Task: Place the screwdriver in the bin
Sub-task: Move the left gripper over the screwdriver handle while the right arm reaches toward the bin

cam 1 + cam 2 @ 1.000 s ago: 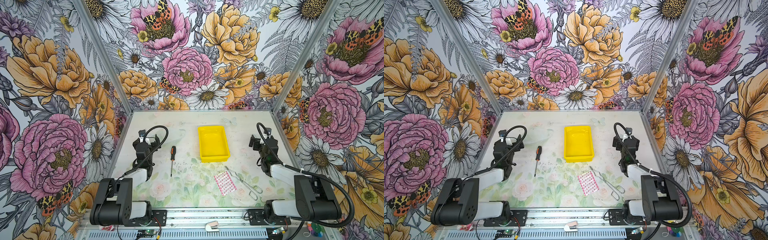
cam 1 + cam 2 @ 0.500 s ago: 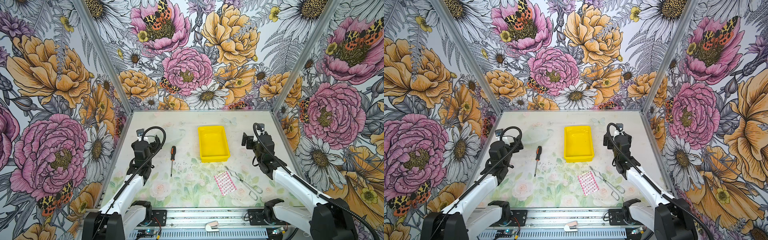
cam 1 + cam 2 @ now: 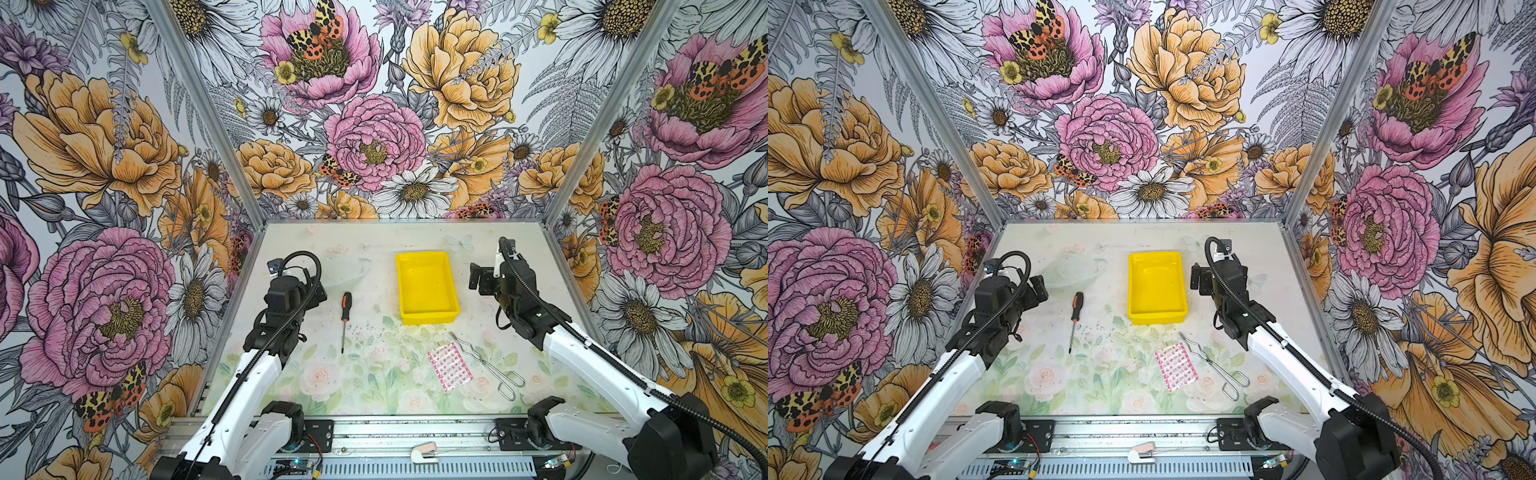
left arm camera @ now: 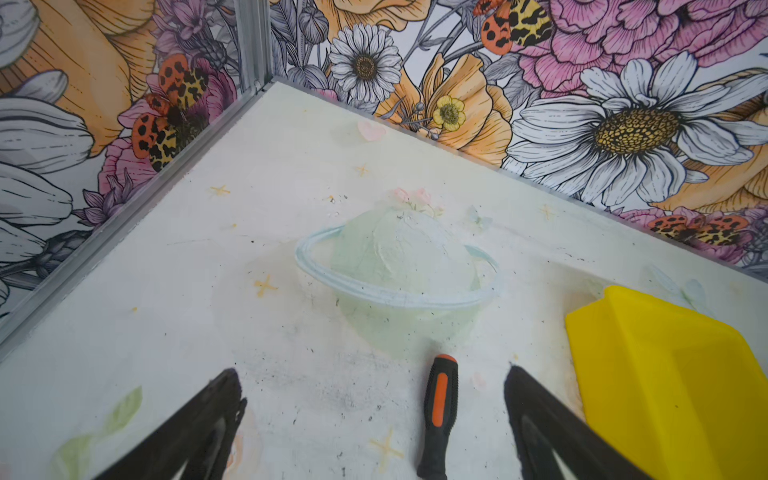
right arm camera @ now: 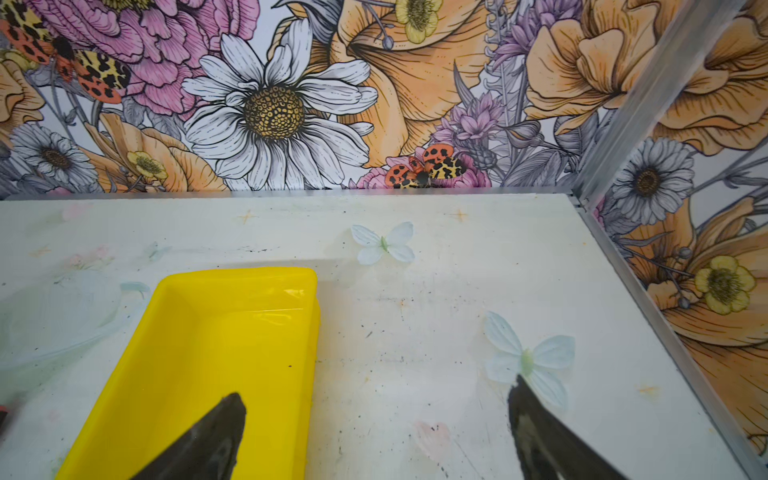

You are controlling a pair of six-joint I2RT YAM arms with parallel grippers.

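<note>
Overhead view of a flower-printed table inside flowered walls, with two robot arms reaching in from the front edge.

The screwdriver lies flat on the table, black-and-orange handle toward the back wall and thin shaft pointing to the front. It sits between the left arm and the bin, apart from both and outside the bin. The left gripper is just beside the handle end, on the side away from the bin. In the left wrist view its two black fingers are spread wide with nothing in them. The handle shows in the gap between them, closer to the finger on the bin's side and not touching either one.

The right gripper is also spread wide and empty – in the right wrist view one finger shows over the bin, the other over bare table.

Counted: one screwdriver, one yellow bin with nothing inside, one pair of silver wire tongs, and one pink patterned packet just beside the tongs – both lie near the front, on the right.
</note>
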